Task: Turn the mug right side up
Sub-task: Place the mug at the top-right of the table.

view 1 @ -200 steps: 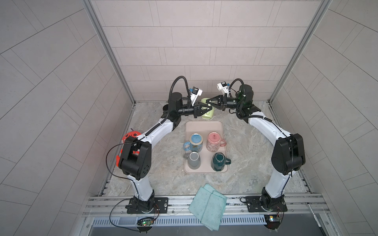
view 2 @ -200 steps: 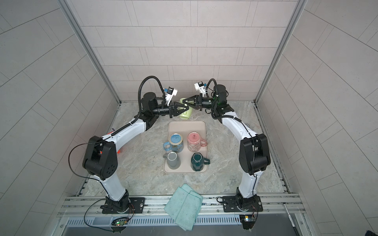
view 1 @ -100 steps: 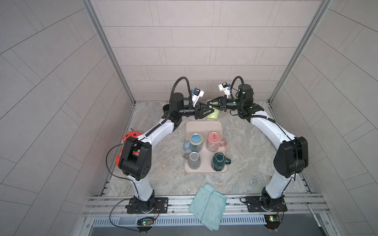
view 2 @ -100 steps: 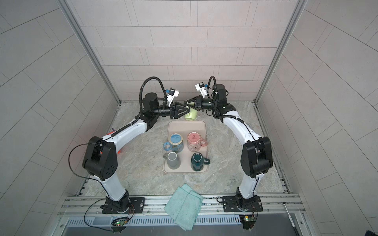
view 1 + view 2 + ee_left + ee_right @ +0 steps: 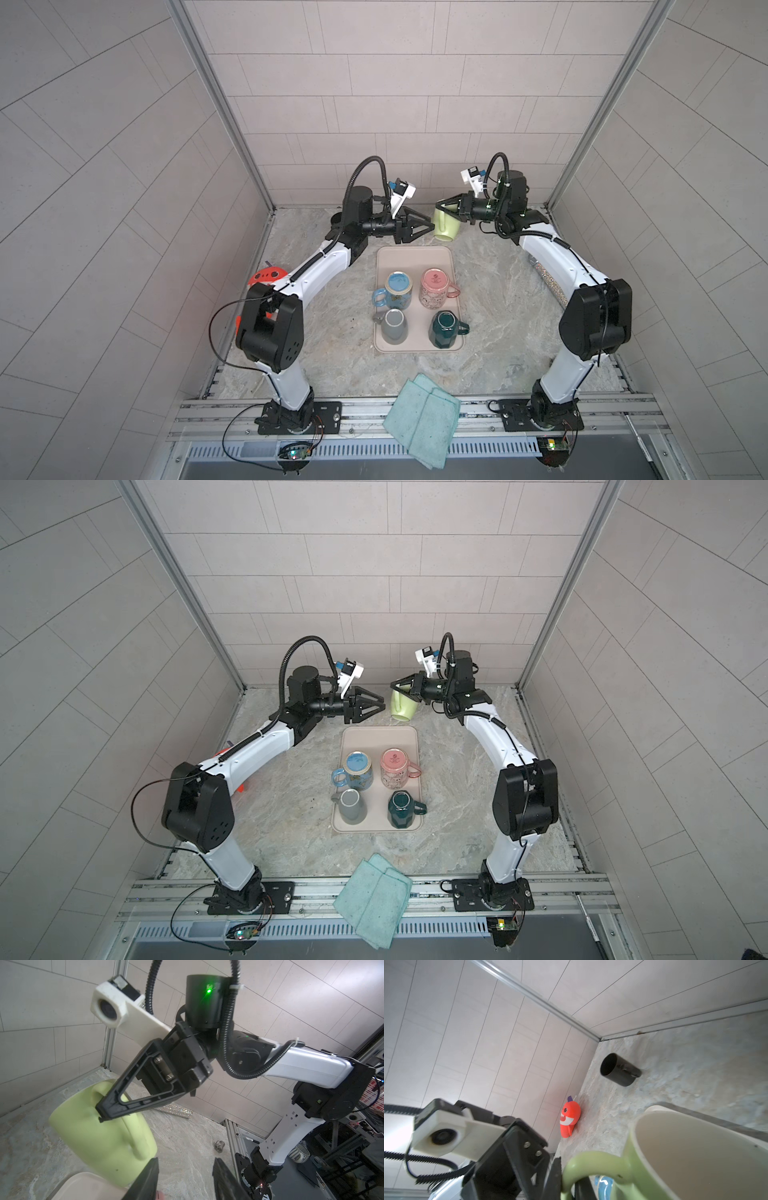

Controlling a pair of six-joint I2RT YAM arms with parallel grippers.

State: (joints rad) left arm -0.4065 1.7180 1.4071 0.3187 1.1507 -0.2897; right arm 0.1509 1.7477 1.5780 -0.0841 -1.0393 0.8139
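A: Where the rail runs along the near edge, what lies on it?
B: A soft teal cloth (image 5: 422, 419), folded, one corner drooping over the front. Past it the tabletop (image 5: 332, 365) is grey and veined like marble.
A: Then the tray?
B: Yes, a matte beige tray (image 5: 415, 259) with rounded corners. Its near row holds a plain grey mug (image 5: 394, 328) and a faceted dark green mug (image 5: 442, 330). Behind them stand a blue mug (image 5: 397, 291) and a pink mug (image 5: 434, 289) with printed sides, both showing flat bases upward.
A: Anything off to the sides?
B: A red toy monster (image 5: 266, 276) by the left wall, and a glittery tube (image 5: 548, 278) beside the right arm (image 5: 552, 253).
A: Where is the mug to be turned?
B: The lime-green mug (image 5: 448, 224), glossy outside and cream inside, hangs tilted just beyond the tray's far edge, with its mouth slanting upward. Whether its base touches the tabletop I cannot tell.
A: How do the arms stand?
B: The right arm and the left arm (image 5: 316, 266) each rise from the rail, elbows bowed outward, forearms stretched to the far end, wrists level and facing each other. The right gripper (image 5: 437, 204) is clamped on the mug's looped handle. The left gripper (image 5: 432, 226) sits just beside the mug, its black fingers (image 5: 145, 1182) spread apart and clear of it.
A: And farthest back?
B: A black cylindrical cup (image 5: 618, 1070) on the tabletop near the far left corner, then the pale tiled wall (image 5: 382, 104).
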